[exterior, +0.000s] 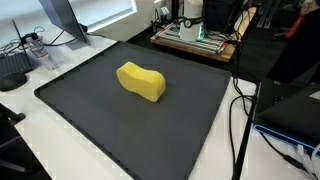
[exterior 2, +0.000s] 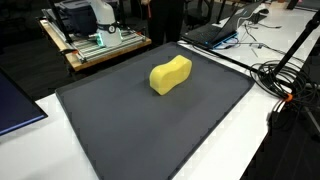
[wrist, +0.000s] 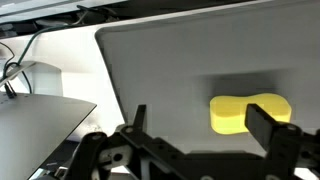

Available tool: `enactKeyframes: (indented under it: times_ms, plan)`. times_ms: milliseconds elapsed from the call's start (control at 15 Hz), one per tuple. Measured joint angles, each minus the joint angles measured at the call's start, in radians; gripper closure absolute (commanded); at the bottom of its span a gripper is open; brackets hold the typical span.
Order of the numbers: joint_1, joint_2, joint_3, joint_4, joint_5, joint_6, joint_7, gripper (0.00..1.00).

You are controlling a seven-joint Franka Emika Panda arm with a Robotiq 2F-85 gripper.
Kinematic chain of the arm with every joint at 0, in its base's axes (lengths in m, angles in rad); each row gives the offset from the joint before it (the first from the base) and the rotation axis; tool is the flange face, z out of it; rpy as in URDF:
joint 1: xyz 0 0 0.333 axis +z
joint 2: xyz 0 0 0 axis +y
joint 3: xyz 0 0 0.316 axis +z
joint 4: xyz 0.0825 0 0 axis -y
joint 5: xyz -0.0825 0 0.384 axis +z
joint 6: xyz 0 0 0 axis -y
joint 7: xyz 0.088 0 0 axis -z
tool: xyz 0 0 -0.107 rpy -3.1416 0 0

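A yellow, peanut-shaped sponge [exterior: 141, 81] [exterior 2: 170, 75] lies on a dark grey mat [exterior: 90, 110] [exterior 2: 130, 120]. It sits a little beyond the mat's middle in both exterior views. Only the arm's base, not the gripper, appears in those views. In the wrist view my gripper [wrist: 195, 110] hangs above the mat [wrist: 170, 70], open, with nothing between its black fingers. The sponge [wrist: 240, 113] shows past the right finger [wrist: 268, 128], which covers part of its near edge. The gripper is well above the sponge and touches nothing.
A wooden tray with electronics [exterior: 195, 38] [exterior 2: 95, 40] stands behind the mat. Black cables [exterior: 240, 110] [exterior 2: 285, 85] trail along one side. A monitor stand [exterior: 62, 25] and a laptop [exterior 2: 225, 30] sit at the table edges. White tabletop surrounds the mat.
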Motion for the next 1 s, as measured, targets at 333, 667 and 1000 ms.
enactKeyframes:
  times_ms: [333, 667, 1000]
  plan:
    - [0.006, 0.001, 0.0, 0.0, 0.001, 0.002, 0.001, 0.0]
    - [0.117, 0.078, 0.037, 0.0, 0.1, 0.082, 0.034, 0.0]
    - [0.187, 0.273, 0.151, 0.01, 0.17, 0.253, 0.167, 0.0]
